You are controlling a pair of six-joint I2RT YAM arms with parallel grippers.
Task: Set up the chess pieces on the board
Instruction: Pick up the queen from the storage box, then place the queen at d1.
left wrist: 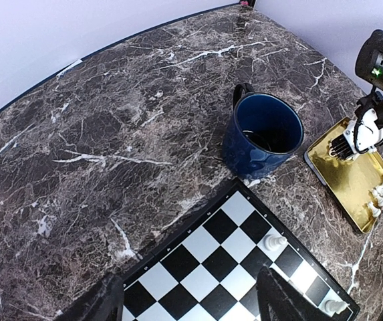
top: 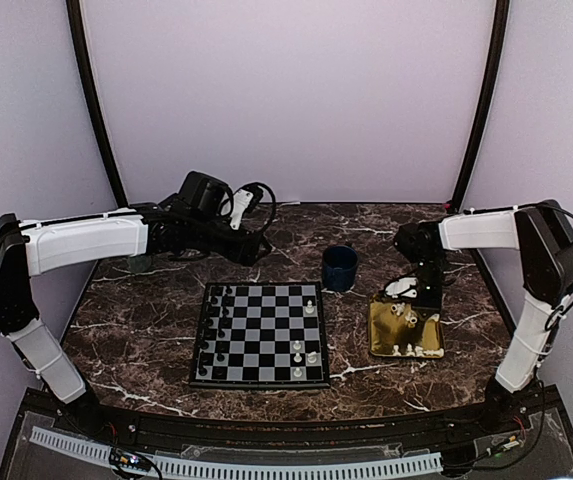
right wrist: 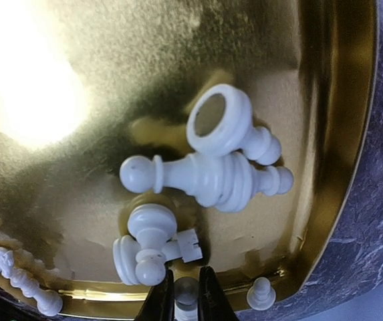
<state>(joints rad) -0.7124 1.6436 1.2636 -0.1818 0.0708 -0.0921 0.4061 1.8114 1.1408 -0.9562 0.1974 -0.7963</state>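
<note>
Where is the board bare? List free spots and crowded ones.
Bare: middle squares of the board, between black pieces along its left and a few white pieces on its right; also table left of the board. Crowded: the tray, where the right gripper pinches one.

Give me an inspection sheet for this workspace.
Surface: dark marble table.
Job's things: board centred; black pieces along its left side, a few white chess pieces on its right; more lying in the gold tray.
Clutter: blue mug beyond the board.
Grippers: left gripper open over the board's far edge; right gripper shut on a white piece near the tray's rim.
Cables: black loop at the left wrist.
Surroundings: pale walls, black poles.
</note>
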